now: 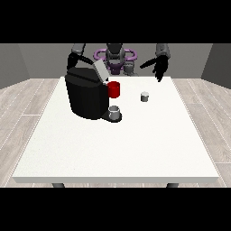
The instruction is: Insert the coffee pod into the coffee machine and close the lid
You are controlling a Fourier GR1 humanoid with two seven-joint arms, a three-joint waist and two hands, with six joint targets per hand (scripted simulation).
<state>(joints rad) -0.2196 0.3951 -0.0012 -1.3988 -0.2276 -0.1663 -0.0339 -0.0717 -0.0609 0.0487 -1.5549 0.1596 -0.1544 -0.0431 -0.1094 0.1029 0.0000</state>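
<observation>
A black coffee machine stands on the white table at the left, its grey lid tilted up and open. A small grey cup sits on its front tray. The small grey coffee pod rests on the table to the machine's right. The hand at the view's right hangs above the table's far edge, well behind the pod, with fingers straight and nothing in them. The hand at the view's left shows behind the machine's top, mostly hidden.
A red pod holder juts from the right of the machine, above the grey cup. The table's front half stretches toward the camera. Wooden floor surrounds the table.
</observation>
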